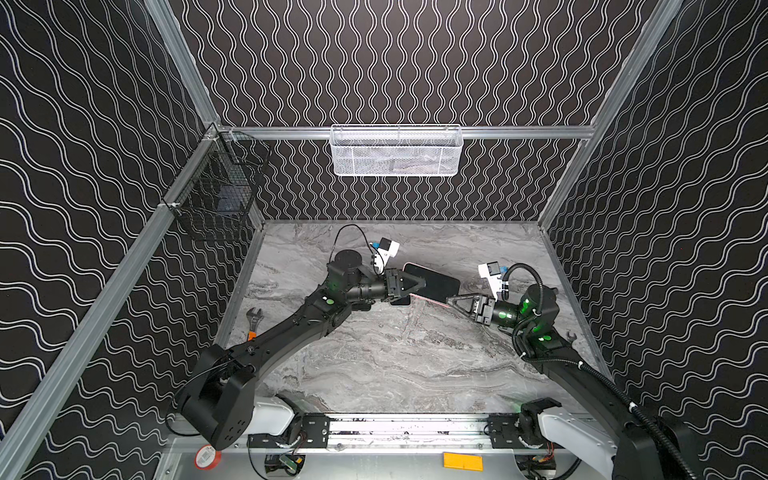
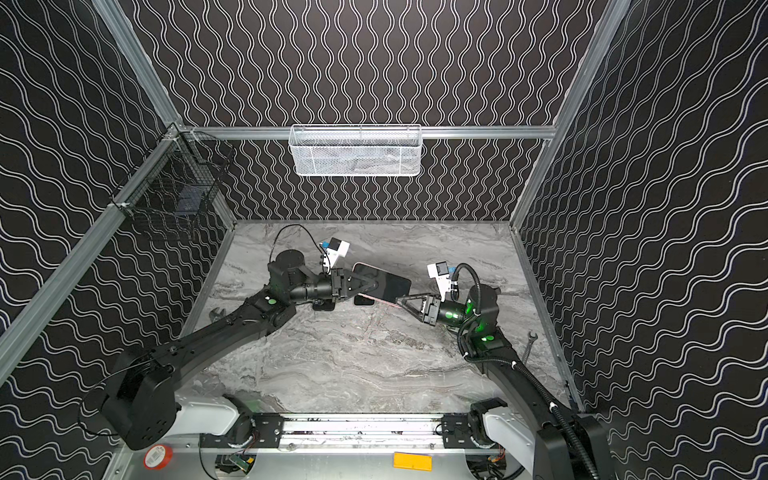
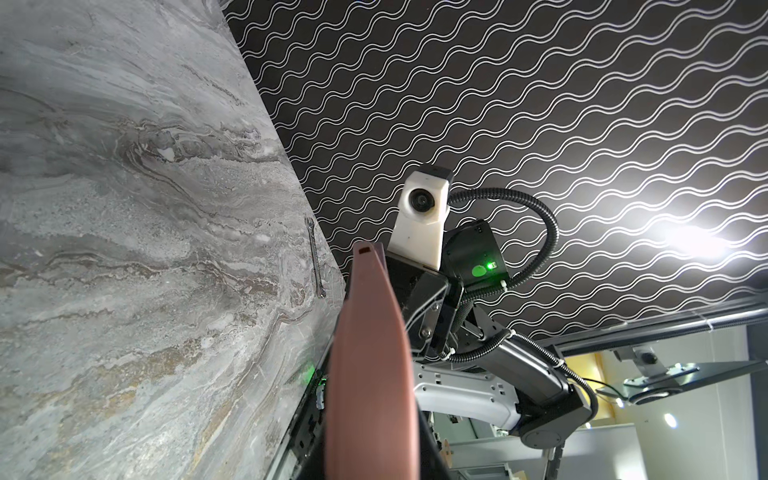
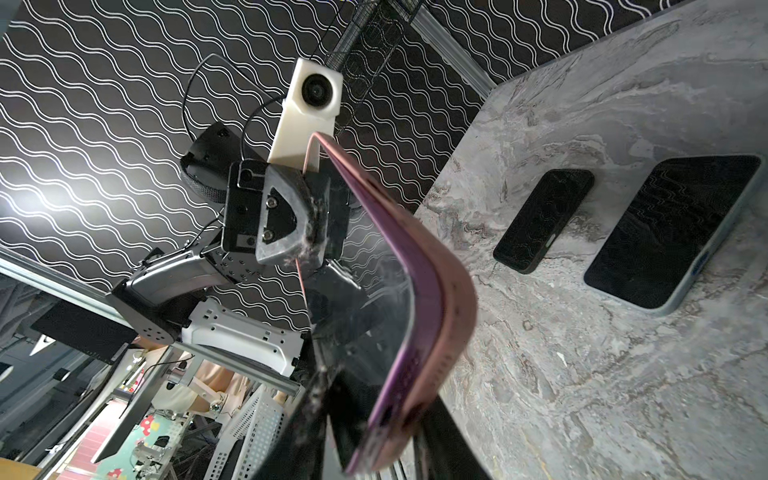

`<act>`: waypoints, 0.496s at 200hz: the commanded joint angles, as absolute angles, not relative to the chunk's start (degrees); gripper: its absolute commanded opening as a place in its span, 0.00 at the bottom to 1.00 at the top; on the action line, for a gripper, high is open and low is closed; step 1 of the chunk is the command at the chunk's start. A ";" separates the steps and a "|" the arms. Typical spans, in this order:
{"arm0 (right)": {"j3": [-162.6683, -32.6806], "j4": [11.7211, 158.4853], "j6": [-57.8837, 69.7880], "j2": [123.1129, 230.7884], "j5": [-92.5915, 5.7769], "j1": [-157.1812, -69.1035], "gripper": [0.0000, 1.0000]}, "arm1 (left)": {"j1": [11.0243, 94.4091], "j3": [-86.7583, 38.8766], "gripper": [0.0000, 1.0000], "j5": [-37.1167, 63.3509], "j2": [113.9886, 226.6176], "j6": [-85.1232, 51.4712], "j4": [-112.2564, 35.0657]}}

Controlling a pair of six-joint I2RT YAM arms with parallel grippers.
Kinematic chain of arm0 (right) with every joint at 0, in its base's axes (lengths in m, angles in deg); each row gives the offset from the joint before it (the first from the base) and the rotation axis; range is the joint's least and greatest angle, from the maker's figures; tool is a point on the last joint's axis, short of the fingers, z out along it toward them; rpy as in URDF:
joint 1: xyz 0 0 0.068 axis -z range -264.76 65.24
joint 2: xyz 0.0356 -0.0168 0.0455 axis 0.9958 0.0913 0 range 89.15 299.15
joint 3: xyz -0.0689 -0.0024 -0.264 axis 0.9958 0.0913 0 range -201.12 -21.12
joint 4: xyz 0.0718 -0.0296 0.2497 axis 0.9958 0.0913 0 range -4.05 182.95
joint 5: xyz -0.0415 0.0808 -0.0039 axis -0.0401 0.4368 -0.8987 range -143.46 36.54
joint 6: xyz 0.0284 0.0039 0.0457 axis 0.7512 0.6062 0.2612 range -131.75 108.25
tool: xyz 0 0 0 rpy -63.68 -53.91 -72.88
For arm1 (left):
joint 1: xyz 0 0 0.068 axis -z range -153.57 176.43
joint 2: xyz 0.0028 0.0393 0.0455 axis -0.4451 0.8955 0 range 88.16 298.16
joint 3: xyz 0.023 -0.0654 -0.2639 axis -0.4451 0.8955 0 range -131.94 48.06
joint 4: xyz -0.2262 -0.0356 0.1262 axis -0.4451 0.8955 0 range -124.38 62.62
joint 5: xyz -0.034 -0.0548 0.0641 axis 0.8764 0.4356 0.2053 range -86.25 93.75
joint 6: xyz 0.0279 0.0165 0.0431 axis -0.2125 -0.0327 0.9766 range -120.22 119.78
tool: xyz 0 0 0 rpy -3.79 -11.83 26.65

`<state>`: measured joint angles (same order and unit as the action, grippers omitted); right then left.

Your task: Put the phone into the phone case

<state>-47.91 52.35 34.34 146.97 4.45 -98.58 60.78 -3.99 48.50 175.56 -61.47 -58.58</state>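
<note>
**Pink case** (image 1: pixel 438 283) (image 2: pixel 390 284): glossy dark face upward, held clear of the marble table (image 1: pixel 395 365), lying lengthwise between the two arms.

**Left gripper** (image 1: pixel 420 284) (image 2: pixel 375 285): fingers pressed together on the case's short end, carrying it.

**Right gripper** (image 1: pixel 450 300) (image 2: pixel 399 299): at the case's opposite corner. In the right wrist view one finger stands on either side of the pink rim (image 4: pixel 432 291); whether both press on it cannot be told at this close range.

**Smaller dark phone** (image 4: pixel 544 220) and **larger dark phone** (image 4: pixel 673 232), the latter pale-rimmed: flat on the table beneath the case, side by side without touching. In both top views the left arm and gripper largely hide them.

**Wrench** (image 3: pixel 316 257): on the table, well apart from the case, on the right arm's side.
</note>
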 commanded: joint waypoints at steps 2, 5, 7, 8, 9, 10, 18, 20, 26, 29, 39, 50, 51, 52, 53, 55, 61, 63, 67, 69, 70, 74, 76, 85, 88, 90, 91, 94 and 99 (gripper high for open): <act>-47.47 46.76 34.64 147.06 5.33 -98.44 0.28 | 60.73 -4.23 0.00 49.09 175.91 -61.98 -61.09; -47.49 46.67 34.66 147.07 5.33 -98.40 0.27 | 60.75 -4.28 0.00 49.08 175.92 -62.00 -61.09; -47.44 46.58 34.66 147.07 5.29 -98.39 0.27 | 60.78 -4.27 0.00 49.03 175.95 -62.07 -61.09; -47.42 46.53 34.70 147.11 5.23 -98.34 0.26 | 60.74 -4.30 0.00 49.02 175.96 -62.08 -61.09; -47.41 46.51 34.68 147.14 5.24 -98.36 0.26 | 60.77 -4.25 0.00 49.02 175.92 -62.09 -61.09; -47.41 46.50 34.71 147.19 5.20 -98.37 0.26 | 60.74 -4.25 0.00 49.10 175.94 -62.09 -61.09; -47.31 46.26 34.92 147.27 5.23 -98.26 0.25 | 60.70 -4.37 0.00 49.10 176.09 -62.09 -61.03; -47.25 46.12 34.94 147.30 5.22 -98.22 0.24 | 60.77 -4.40 0.00 49.16 176.11 -62.09 -61.01; -47.07 45.78 35.13 147.39 5.18 -98.21 0.23 | 60.77 -4.47 0.00 49.15 176.06 -61.99 -60.93; -47.05 45.62 35.18 147.42 5.14 -98.13 0.22 | 60.77 -4.52 0.00 49.17 176.10 -61.95 -60.92; -46.87 45.25 35.36 147.58 5.15 -98.12 0.21 | 60.77 -4.67 0.00 49.15 176.19 -61.92 -60.83; -46.85 45.03 35.47 147.71 5.14 -98.11 0.17 | 60.79 -4.74 0.00 49.11 176.29 -61.90 -60.83; -46.82 45.01 35.46 147.74 5.11 -98.11 0.16 | 60.75 -4.75 0.00 49.10 176.30 -61.86 -60.83; -46.80 45.05 35.45 147.76 5.05 -98.07 0.16 | 60.73 -4.76 0.00 49.14 176.31 -61.85 -60.83; -46.79 45.02 35.45 147.77 5.02 -98.05 0.16 | 60.71 -4.76 0.00 49.12 176.31 -61.84 -60.83; -46.79 45.09 35.45 147.84 4.99 -98.04 0.15 | 60.75 -4.76 0.00 49.10 176.31 -61.90 -60.83; -46.78 45.24 35.45 147.86 4.99 -98.03 0.13 | 60.71 -4.73 0.00 49.10 176.40 -62.02 -60.96; -46.72 45.25 35.45 147.82 4.90 -98.05 0.13 | 60.73 -4.75 0.00 49.12 176.42 -62.08 -60.99; -46.70 45.35 35.40 147.78 4.87 -97.95 0.12 | 60.79 -4.71 0.00 49.10 176.49 -62.09 -61.06; -46.70 45.50 35.33 147.82 4.72 -97.94 0.12 | 60.79 -4.75 0.00 49.14 176.49 -62.09 -61.11; -46.70 45.60 35.34 147.80 4.72 -97.94 0.12 | 60.79 -4.71 0.00 49.12 176.49 -62.05 -61.14; -46.78 46.00 35.11 147.74 4.47 -97.94 0.12 | 60.78 -4.68 0.00 49.14 176.53 -62.09 -61.18; -46.78 46.26 35.03 147.76 4.35 -97.96 0.12 | 60.74 -4.68 0.00 49.11 176.59 -62.09 -61.18; -46.87 47.19 34.43 147.58 3.91 -97.73 0.12 | 60.75 -4.69 0.00 49.26 176.59 -62.05 -61.18; -46.95 47.50 34.20 147.49 3.77 -97.69 0.13 | 60.73 -4.68 0.00 49.25 176.59 -62.09 -61.18; -46.96 47.75 34.08 147.44 3.65 -97.61 0.15 | 60.78 -4.68 0.00 49.20 176.63 -62.14 -61.23; -47.00 47.83 34.02 147.39 3.57 -97.60 0.16 | 60.74 -4.67 0.00 49.19 176.63 -62.16 -61.34; -47.04 48.17 33.85 147.25 3.24 -97.52 0.19 | 60.74 -4.58 0.00 49.24 176.65 -62.15 -61.43; -47.13 48.63 33.62 147.04 2.72 -97.34 0.25 | 60.74 -4.60 0.00 49.29 176.68 -62.18 -61.49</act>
